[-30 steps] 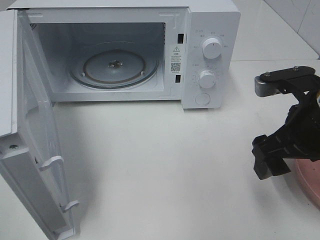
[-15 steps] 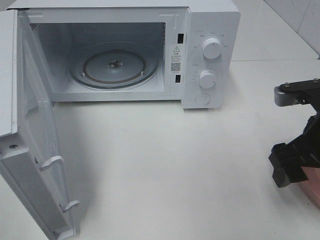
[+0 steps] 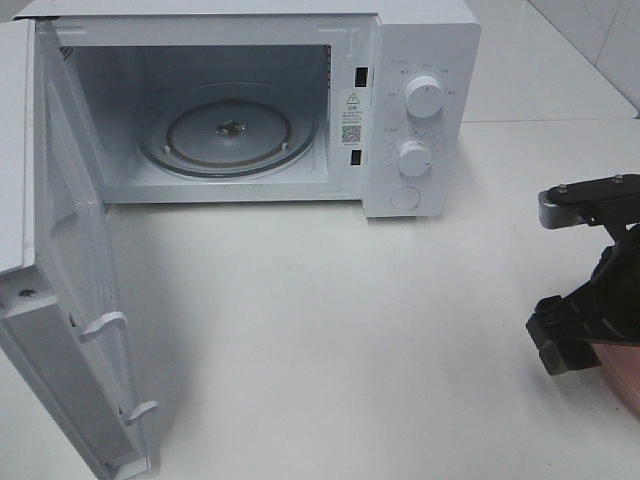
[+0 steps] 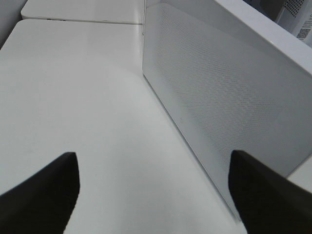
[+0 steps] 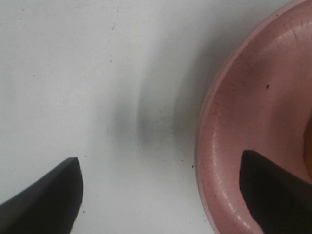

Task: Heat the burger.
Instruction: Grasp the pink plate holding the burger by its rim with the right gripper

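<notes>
The burger does not clearly show; only a brown sliver lies at the edge of the right wrist view, and I cannot tell what it is. My right gripper point(image 3: 575, 340) hangs over the left rim of the pink plate point(image 3: 625, 375) at the table's right edge. In the right wrist view the gripper point(image 5: 161, 195) is open and empty. One of its fingers point(image 5: 46, 200) is above the table and the other is above the plate point(image 5: 253, 122). My left gripper point(image 4: 153, 195) is open and empty beside the microwave's meshed door panel point(image 4: 219, 97).
The white microwave point(image 3: 420, 60) stands at the back with its door point(image 3: 60, 300) swung wide open to the left. Its glass turntable point(image 3: 230, 130) is bare. Two knobs and a button are on its right panel. White table lies in front of it.
My right arm has moved to the right, toward the edge of the view, and now covers more of the pink plate. The microwave has not changed.
</notes>
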Motion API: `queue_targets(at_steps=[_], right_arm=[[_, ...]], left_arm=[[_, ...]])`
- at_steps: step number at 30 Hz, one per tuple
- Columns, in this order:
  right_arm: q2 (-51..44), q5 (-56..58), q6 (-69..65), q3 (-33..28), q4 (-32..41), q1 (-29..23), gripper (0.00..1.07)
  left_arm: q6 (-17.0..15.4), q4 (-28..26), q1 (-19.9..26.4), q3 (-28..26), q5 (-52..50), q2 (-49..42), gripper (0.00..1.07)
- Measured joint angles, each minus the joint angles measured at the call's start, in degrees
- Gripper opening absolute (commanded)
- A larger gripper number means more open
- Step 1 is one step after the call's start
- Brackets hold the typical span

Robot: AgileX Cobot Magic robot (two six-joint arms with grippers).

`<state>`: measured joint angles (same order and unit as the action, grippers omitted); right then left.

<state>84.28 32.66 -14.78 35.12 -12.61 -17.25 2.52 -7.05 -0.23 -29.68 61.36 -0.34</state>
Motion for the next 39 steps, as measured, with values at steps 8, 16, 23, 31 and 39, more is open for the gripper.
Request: queue_targets(at_steps=[8, 16, 23, 31, 39], right_arm=[[3.61, -2.64, -0.06, 0.0, -0.4, 4.41, 0.79], [7.39, -6.13, -0.06, 0.0, -0.8, 6.93, 0.78], [11.46, -9.34, -0.06, 0.0, -0.8, 7.51, 0.76], [13.64, -10.43, -0.06, 0.06, -1.2, 7.51, 0.67], [13.64, -10.43, -0.11, 0.06, -2.35, 7.51, 0.26]], left_arm=[[0.0, 0.0, 0.0, 0.0, 0.0, 0.0, 0.77], [0.0, 0.0, 0.0, 0.0, 0.0, 0.0, 0.77], [0.0, 0.0, 0.0, 0.0, 0.0, 0.0, 0.77], [0.0, 0.0, 0.0, 0.0, 0.0, 0.0, 0.77], [0.0, 0.0, 0.0, 0.0, 0.0, 0.0, 0.77]])
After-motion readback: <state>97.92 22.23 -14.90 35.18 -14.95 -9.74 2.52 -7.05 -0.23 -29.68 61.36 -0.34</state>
